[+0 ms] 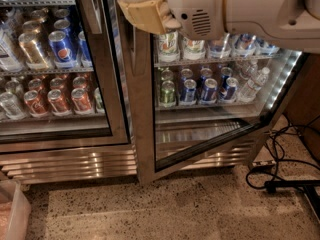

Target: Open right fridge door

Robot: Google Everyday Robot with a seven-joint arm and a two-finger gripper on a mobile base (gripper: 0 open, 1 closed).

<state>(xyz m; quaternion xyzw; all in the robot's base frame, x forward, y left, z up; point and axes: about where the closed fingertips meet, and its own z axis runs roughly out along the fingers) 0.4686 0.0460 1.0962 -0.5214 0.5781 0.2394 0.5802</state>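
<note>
The right fridge door (143, 134) is a glass panel in a brushed steel frame. It stands partly open: its left edge is swung out toward the camera and its bottom rail (205, 146) slants back to the right. Through the glass I see shelves of cans and bottles (197, 89). My gripper (145, 11), with tan pads on a white arm (240, 9), is at the top of the door's left edge, against the frame. The handle is hidden behind the gripper.
The left fridge door (115, 84) is shut, with blue Pepsi cans (62, 46) and red cans (60, 99) behind it. Black cables (280, 174) lie on the speckled floor at the right. A pale bin (12, 214) stands at the bottom left. A brown panel (307, 104) is at the right.
</note>
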